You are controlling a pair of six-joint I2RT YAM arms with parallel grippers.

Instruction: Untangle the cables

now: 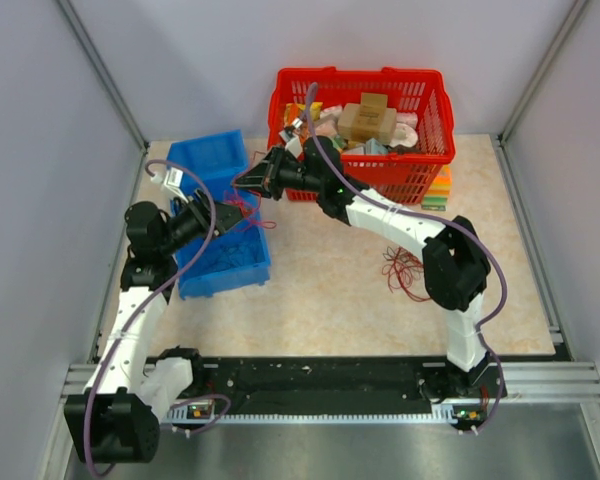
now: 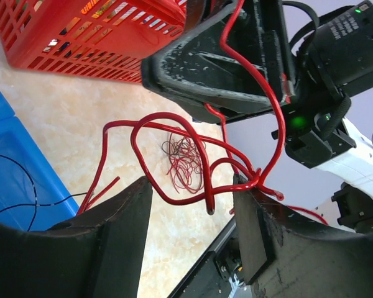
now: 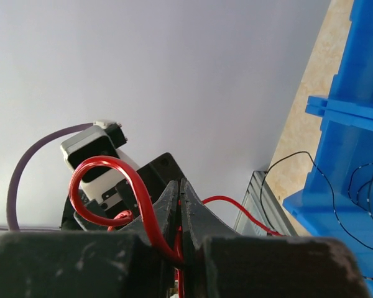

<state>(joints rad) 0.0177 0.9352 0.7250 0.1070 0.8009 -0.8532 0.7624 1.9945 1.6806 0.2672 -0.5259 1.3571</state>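
A stiff red cable [image 1: 250, 213] hangs in loops between my two grippers above the blue bin. My right gripper [image 1: 242, 183] is shut on one stretch of it; in the right wrist view the jaws [image 3: 179, 186] are pressed together with the cable [image 3: 103, 159] curling out to the left. My left gripper [image 1: 223, 212] is open. In the left wrist view the cable's loops [image 2: 174, 198] lie across the gap of this gripper [image 2: 193, 186] and hook over the right fingertip [image 2: 252, 192]. A loose bundle of thin red and dark wires [image 1: 404, 270] lies on the table, also seen in the left wrist view [image 2: 181, 160].
A blue bin [image 1: 225, 262] holding thin black wires [image 2: 12, 186] sits under the grippers, with a second blue bin [image 1: 208, 155] behind it. A red basket [image 1: 360, 170] full of items stands at the back. Grey walls enclose left and right.
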